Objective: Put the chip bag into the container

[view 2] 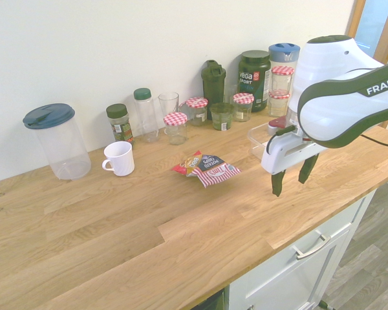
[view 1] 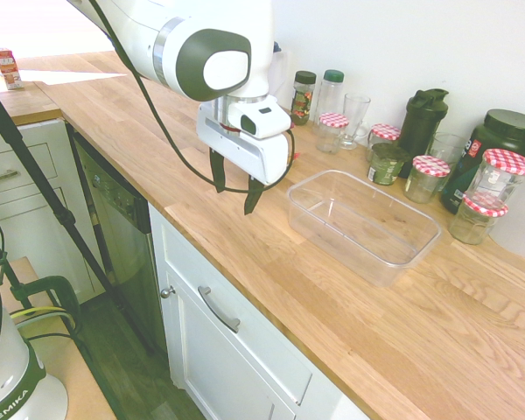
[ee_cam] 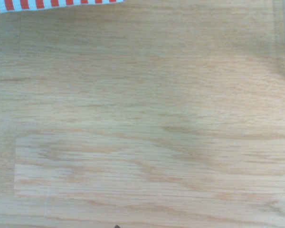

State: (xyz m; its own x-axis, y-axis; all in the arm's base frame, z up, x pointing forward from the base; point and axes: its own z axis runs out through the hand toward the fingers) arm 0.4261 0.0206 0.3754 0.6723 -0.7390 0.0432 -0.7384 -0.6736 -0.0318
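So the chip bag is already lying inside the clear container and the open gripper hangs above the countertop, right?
Not quite. In the second exterior view the chip bag lies on the countertop, outside the clear container, which the first exterior view shows empty. The gripper is open above the countertop.

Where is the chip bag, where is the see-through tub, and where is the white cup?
chip bag (view 2: 207, 169), second exterior view, dark middle panel.
container (view 1: 411, 255), first exterior view, near rim.
white cup (view 2: 121, 159), second exterior view, side wall.
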